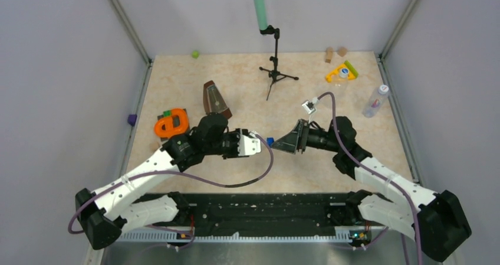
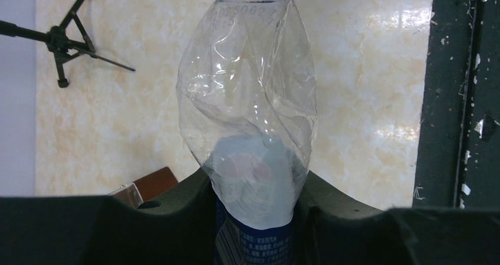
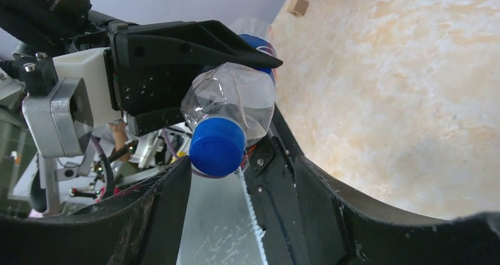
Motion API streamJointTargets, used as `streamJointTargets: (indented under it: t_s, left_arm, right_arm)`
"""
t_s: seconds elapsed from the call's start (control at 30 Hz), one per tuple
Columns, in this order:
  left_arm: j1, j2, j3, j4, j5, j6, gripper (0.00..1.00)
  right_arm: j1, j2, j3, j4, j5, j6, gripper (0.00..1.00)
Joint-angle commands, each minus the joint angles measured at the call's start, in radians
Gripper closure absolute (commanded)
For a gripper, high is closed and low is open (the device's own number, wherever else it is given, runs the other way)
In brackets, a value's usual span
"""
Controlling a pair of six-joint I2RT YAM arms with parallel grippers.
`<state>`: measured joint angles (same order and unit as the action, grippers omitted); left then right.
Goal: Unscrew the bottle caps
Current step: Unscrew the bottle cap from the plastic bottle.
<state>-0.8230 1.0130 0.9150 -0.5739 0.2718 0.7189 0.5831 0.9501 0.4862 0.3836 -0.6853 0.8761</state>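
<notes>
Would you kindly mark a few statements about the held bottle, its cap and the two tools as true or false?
1. The left tool is shut on the labelled bottle. True.
2. The blue cap is already off that bottle. False: it sits on the bottle's neck.
3. The right tool is clamped on the blue cap. False: its jaws stand open, one on either side of the cap.
4. A white-capped bottle is near the right edge of the table. True.
</notes>
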Motion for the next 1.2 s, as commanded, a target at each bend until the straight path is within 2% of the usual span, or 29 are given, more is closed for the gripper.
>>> streamJointTargets:
  t_s: [0.0, 0.17, 0.23, 0.4, 0.63, 0.7, 0.77, 0.87, 1.03, 1.17]
  left_arm:
    - [-0.021, -0.016, 0.0, 0.106, -0.028, 0.022, 1.0]
    - [-0.027, -0.012, -0.001, 0.112, -0.023, 0.025, 1.0]
    - [-0.028, -0.01, -0.002, 0.111, -0.018, 0.029, 1.0]
    - [-0.033, -0.008, 0.004, 0.099, -0.023, 0.025, 1.0]
    - [-0.041, -0.002, 0.024, 0.06, -0.012, 0.026, 1.0]
    - [-0.041, 0.001, 0.026, 0.056, -0.007, 0.024, 1.0]
    - [-0.042, 0.005, 0.03, 0.052, -0.001, 0.024, 1.0]
    - [-0.042, 0.013, 0.044, 0.03, 0.007, 0.017, 1.0]
    - [-0.041, 0.044, 0.099, -0.014, 0.128, -0.064, 1.0]
    - [-0.036, 0.075, 0.16, -0.072, 0.299, -0.075, 1.0]
  right_arm:
    - [0.001, 0.021, 0.053, 0.131, -0.063, 0.102, 0.35]
    - [0.001, 0.056, 0.063, 0.144, -0.071, 0.122, 0.35]
    - [0.001, 0.07, 0.05, 0.182, -0.065, 0.148, 0.38]
    - [0.001, 0.078, 0.035, 0.228, -0.049, 0.164, 0.69]
    - [0.001, 0.057, 0.051, 0.131, -0.034, 0.094, 0.64]
    - [0.001, 0.051, 0.058, 0.106, -0.03, 0.071, 0.67]
    - [0.001, 0.046, 0.061, 0.093, -0.028, 0.055, 0.74]
    - [0.001, 0.04, 0.065, 0.079, -0.029, 0.022, 1.0]
    - [0.004, 0.05, 0.074, 0.073, -0.142, -0.129, 1.0]
    - [0.008, 0.021, 0.121, -0.107, -0.15, -0.371, 1.0]
